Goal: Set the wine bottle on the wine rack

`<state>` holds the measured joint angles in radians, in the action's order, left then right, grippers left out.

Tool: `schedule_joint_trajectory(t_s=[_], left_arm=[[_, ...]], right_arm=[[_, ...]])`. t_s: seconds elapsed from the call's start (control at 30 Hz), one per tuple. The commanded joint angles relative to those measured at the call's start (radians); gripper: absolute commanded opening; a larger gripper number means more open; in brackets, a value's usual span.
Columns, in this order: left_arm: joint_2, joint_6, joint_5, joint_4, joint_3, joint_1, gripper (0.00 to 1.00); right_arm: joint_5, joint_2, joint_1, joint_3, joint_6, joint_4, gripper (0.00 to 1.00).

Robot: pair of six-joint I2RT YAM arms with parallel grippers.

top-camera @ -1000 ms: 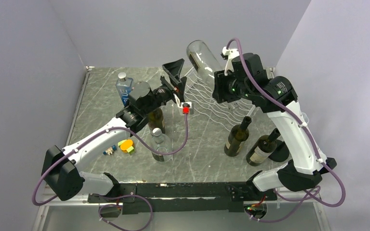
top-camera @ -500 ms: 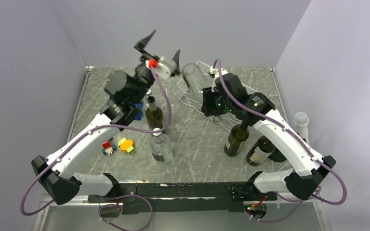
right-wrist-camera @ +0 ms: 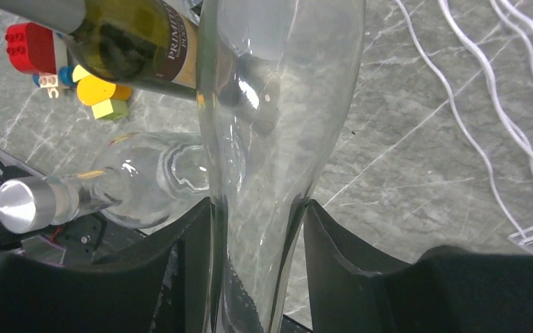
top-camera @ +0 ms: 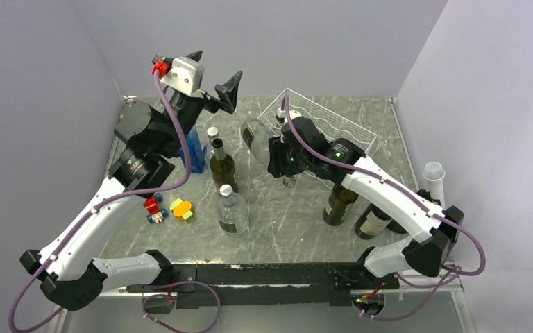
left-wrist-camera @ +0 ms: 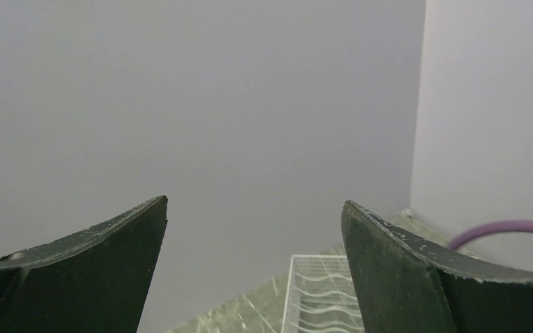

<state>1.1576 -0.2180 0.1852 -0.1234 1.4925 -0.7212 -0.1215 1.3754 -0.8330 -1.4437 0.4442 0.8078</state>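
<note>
My right gripper (top-camera: 272, 149) is shut on a clear glass wine bottle (top-camera: 255, 133) and holds it tilted just left of the white wire wine rack (top-camera: 333, 125), above the table. In the right wrist view the bottle (right-wrist-camera: 277, 125) runs up between my two fingers (right-wrist-camera: 194, 257), gripper (right-wrist-camera: 258, 222), and rack wires (right-wrist-camera: 520, 118) show at the right. My left gripper (top-camera: 215, 69) is raised high at the back left, open and empty. Its wrist view shows the gripper (left-wrist-camera: 253, 205) with jaws wide apart against the wall, with the rack (left-wrist-camera: 319, 305) far below.
A dark green bottle (top-camera: 222, 166), a clear silver-capped bottle (top-camera: 232, 211) and a blue bottle (top-camera: 194, 149) stand centre-left. Two dark bottles (top-camera: 340, 201) (top-camera: 375, 218) stand right of centre. A white cup (top-camera: 434, 173) is at the right edge. Toy blocks (top-camera: 170, 208) lie left.
My right arm has carried the clear bottle down and to the left, from above the rack to beside its left edge. My left arm has lifted up and back to the left, still open.
</note>
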Motion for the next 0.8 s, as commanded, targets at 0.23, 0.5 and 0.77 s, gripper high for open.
schedule_joint_trajectory(t_s=[0.23,0.5,0.77], left_arm=[[-0.105,0.094,0.022,0.057,-0.064,-0.003,0.99],[-0.113,0.084,0.03,0.052,-0.09,-0.004,0.99],[-0.121,0.097,0.043,0.075,-0.098,-0.004,0.99]], right_arm=[[-0.064,0.03,-0.01,0.038,0.133,-0.236,0.0],[-0.207,0.037,-0.073,0.238,0.143,-0.461,0.0],[-0.315,0.039,-0.08,0.37,0.175,-0.6,0.0]])
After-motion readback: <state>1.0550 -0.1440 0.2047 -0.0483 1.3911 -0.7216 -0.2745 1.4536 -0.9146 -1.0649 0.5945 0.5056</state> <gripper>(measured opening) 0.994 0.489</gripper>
